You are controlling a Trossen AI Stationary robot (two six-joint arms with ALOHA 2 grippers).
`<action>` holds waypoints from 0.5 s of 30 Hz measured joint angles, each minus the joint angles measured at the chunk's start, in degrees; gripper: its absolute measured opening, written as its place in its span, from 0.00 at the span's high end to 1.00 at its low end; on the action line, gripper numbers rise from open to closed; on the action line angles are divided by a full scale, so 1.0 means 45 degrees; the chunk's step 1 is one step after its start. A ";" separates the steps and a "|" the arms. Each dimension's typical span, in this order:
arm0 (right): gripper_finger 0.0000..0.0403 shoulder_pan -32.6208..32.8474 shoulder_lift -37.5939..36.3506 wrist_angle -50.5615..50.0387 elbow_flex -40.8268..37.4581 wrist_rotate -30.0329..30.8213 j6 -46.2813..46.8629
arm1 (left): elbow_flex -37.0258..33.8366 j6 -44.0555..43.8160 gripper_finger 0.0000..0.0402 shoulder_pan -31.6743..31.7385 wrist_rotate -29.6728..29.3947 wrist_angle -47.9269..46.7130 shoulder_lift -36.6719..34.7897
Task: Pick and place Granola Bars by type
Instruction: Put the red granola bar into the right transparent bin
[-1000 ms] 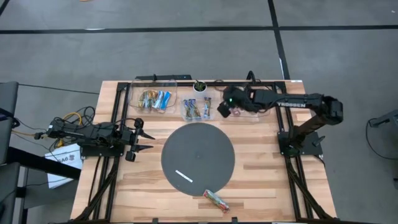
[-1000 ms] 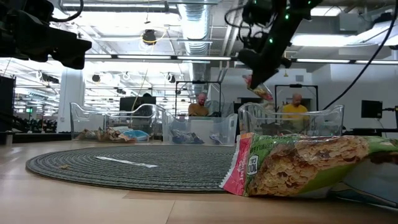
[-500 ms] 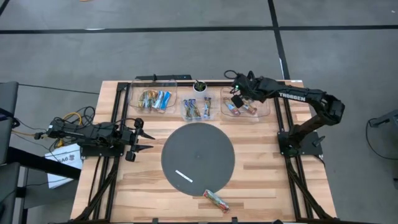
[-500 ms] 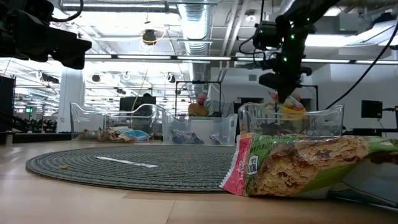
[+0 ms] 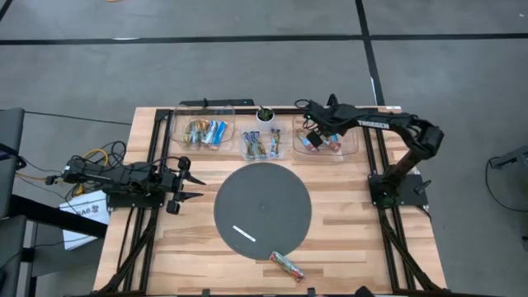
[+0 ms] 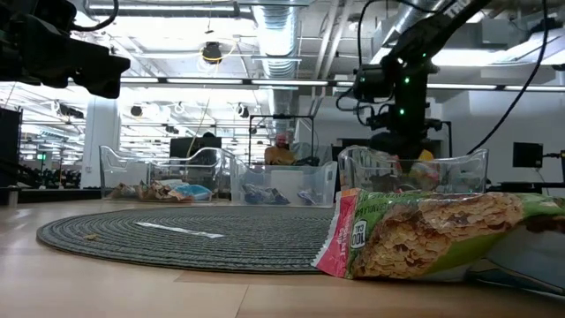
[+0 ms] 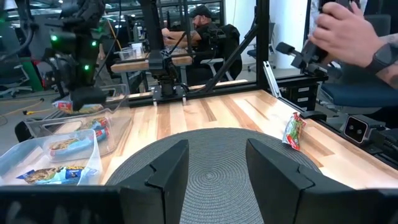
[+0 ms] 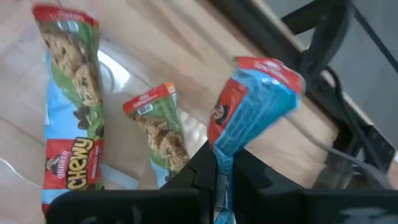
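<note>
Blue-wrapped, the granola bar (image 8: pixel 258 102) we see pinched in the right gripper (image 8: pixel 217 171) sticks out past the closed fingertips, over the clear right-hand bin (image 5: pixel 350 148) at the table's far edge. Below it in that bin lie two more bars (image 8: pixel 71 106), green and red. We find the left gripper (image 7: pixel 214 165) waiting at the table's left side, its jaws apart and holding nothing. One green bar (image 5: pixel 286 265) lies on the wood at the near edge of the dark round mat (image 5: pixel 262 206).
</note>
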 joint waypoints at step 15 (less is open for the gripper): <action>0.94 0.0821 0.0540 -0.0233 0.0000 -0.0239 -0.1033 | 0.0000 0.0001 0.62 0.0002 -0.0010 0.0000 0.0000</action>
